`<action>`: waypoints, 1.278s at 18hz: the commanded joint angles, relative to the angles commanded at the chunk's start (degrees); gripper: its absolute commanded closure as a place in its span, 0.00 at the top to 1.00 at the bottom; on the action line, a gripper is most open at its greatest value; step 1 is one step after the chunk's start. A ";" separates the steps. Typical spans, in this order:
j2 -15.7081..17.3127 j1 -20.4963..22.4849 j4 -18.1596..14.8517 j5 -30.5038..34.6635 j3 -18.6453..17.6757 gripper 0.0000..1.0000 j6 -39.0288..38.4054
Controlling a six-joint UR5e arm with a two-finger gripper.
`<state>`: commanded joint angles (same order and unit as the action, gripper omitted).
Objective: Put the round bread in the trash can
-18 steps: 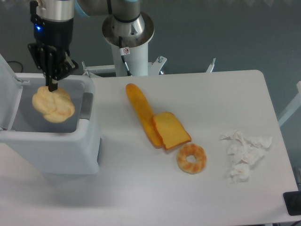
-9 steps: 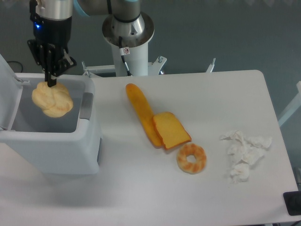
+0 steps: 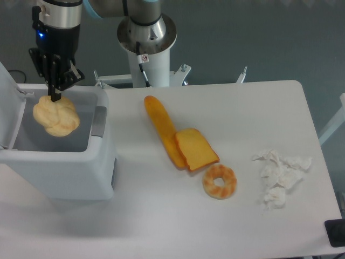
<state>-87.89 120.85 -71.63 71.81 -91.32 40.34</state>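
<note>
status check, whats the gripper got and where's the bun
Gripper shut on round bread, top edge pinched. Bread hanging over the open trash can, not released. Nothing in the way; baguette, toast slice, donut off to the side.

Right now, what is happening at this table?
The robot arm's gripper holds the round bread by its top edge, hanging over the open trash can at the table's left end. The bread is not yet released. On the table lie a baguette, a bread slice, a donut and crumpled paper.
</note>
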 joint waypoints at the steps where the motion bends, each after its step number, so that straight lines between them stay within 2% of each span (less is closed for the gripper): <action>1: 0.09 0.00 0.09 0.00 0.00 0.45 0.09; 2: 0.09 0.00 0.09 0.00 0.09 0.49 0.09; 3: 0.09 0.00 0.26 0.00 0.09 0.69 0.09; 4: 0.09 0.00 0.53 0.00 0.17 0.81 0.09; 7: 0.35 0.09 0.53 0.00 0.26 0.91 0.09; 10: 0.62 0.35 0.53 -0.18 0.44 0.92 0.09; 12: 0.62 1.31 0.62 0.26 1.05 1.00 0.09; 14: 0.79 3.94 1.32 0.61 1.23 1.00 1.57; 17: 0.79 7.63 1.58 2.37 0.88 1.00 8.16; 19: 0.97 9.31 1.50 2.46 0.53 1.00 7.74; 23: 0.70 15.45 1.50 2.55 0.26 1.00 7.82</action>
<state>-87.19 136.30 -70.14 74.36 -91.05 48.16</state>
